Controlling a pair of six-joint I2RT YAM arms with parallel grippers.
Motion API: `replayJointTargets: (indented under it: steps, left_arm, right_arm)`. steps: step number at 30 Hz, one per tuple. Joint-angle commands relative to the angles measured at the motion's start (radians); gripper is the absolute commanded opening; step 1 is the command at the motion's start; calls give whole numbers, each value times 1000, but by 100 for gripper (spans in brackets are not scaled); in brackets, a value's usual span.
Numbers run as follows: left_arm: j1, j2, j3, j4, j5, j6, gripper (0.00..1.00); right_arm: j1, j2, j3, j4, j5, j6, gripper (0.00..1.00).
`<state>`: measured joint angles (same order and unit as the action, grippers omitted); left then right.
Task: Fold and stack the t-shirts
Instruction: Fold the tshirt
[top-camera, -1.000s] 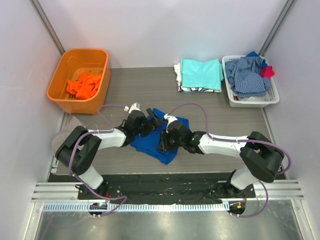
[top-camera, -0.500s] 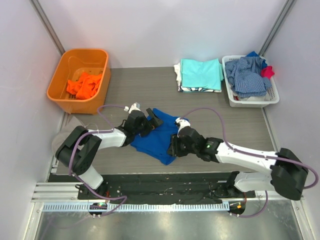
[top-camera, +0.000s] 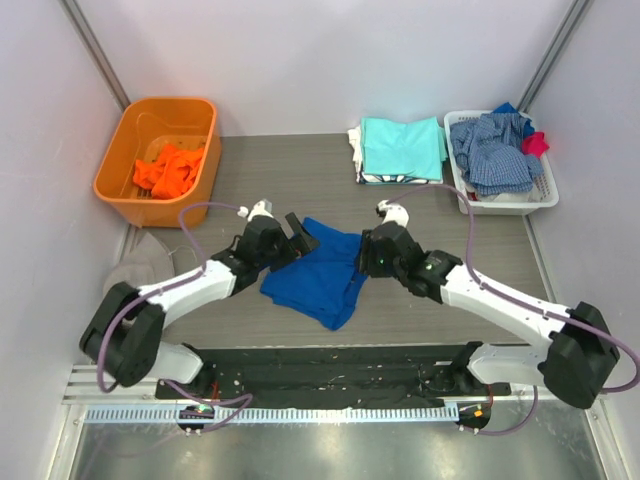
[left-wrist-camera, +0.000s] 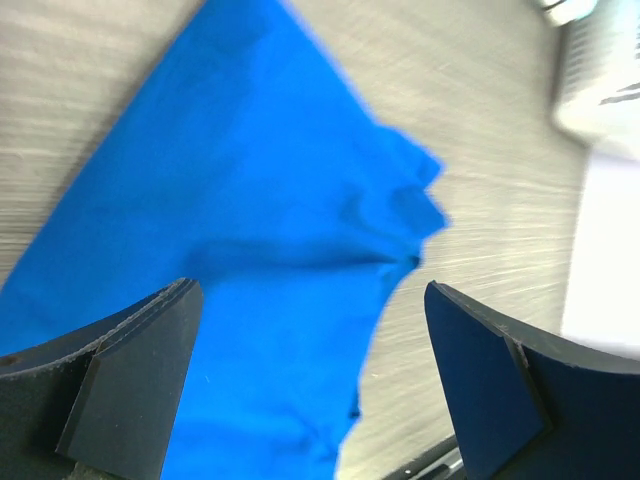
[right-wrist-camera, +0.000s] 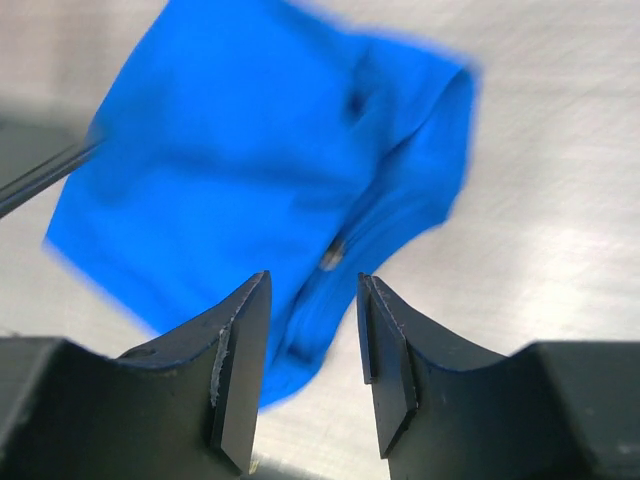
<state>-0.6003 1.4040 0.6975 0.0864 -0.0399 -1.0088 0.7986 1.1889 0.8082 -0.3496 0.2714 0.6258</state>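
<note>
A royal blue t-shirt (top-camera: 318, 278) lies crumpled in a rough fold on the table between my arms. My left gripper (top-camera: 303, 236) hovers over its upper left edge, jaws wide open and empty; in the left wrist view the blue t-shirt (left-wrist-camera: 250, 230) fills the gap of the left gripper (left-wrist-camera: 315, 375). My right gripper (top-camera: 366, 262) sits at the shirt's right edge. In the right wrist view the right gripper (right-wrist-camera: 312, 365) stands partly open with nothing between its pads, the blue t-shirt (right-wrist-camera: 250, 150) beyond it. An aqua t-shirt (top-camera: 402, 148) tops a folded stack at the back.
An orange bin (top-camera: 125, 150) at the back left holds an orange t-shirt (top-camera: 168, 170). A white basket (top-camera: 505, 203) at the back right holds a blue-and-white checked garment (top-camera: 495, 150) and a red cloth (top-camera: 536, 142). White walls close in both sides.
My right arm swung from the shirt's middle, past its near edge, to its right side, and its jaws widened. The left gripper shifted slightly back. The shirt's right side now lies narrower.
</note>
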Motion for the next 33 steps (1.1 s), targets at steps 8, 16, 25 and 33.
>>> replayJointTargets:
  steps: [8,16,25,33]
  left_arm:
    - [-24,-307,-84,-175,-84,10,100]
    - [-138,-220,-145,-52,-127,-63,100]
    - [-158,28,-182,188,-129,-140,100]
    - [-78,78,-170,193,-132,-136,100]
  right_arm:
    - [-145,406,322,86,-506,-330,47]
    - [-145,552,414,64,-546,-400,48]
    - [-170,687,427,57,-482,-406,48]
    - [-171,661,338,44,-354,-280,52]
